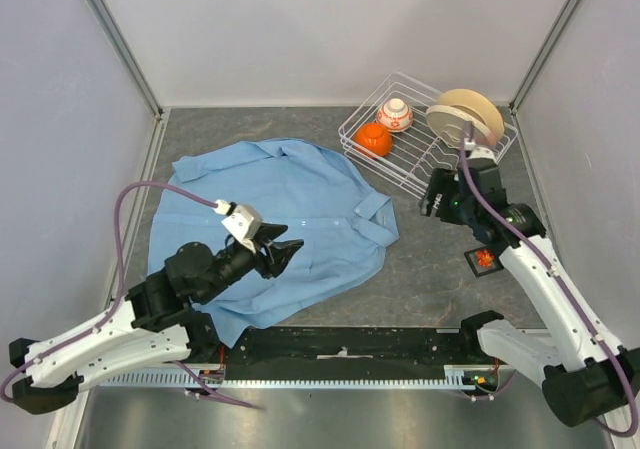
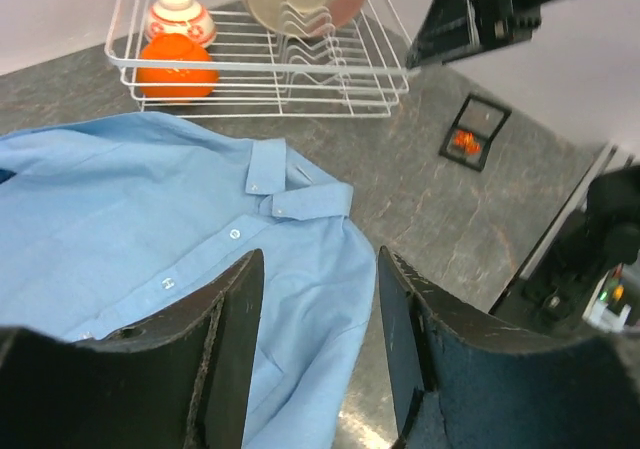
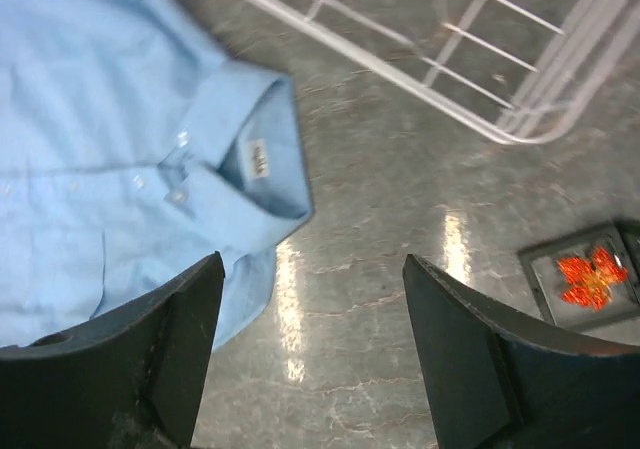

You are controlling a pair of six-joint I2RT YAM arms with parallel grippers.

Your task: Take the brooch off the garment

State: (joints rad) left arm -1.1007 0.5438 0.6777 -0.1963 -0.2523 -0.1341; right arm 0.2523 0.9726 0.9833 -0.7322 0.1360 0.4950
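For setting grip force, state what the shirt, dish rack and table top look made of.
The shirt looks like thin woven cloth, likely cotton: matte, wrinkled. The dish rack seems white-coated metal wire: thin glossy rods. The table top is grey, veined like stone, with glare; possibly laminate.

We see the garment in plain light blue, with small white buttons down its front. At the right of the frame the brooch shows orange-red on a dark square tray. The white wire rack, upper right, holds an orange bowl, a white bowl with red markings and a beige dish. The table is mottled grey.
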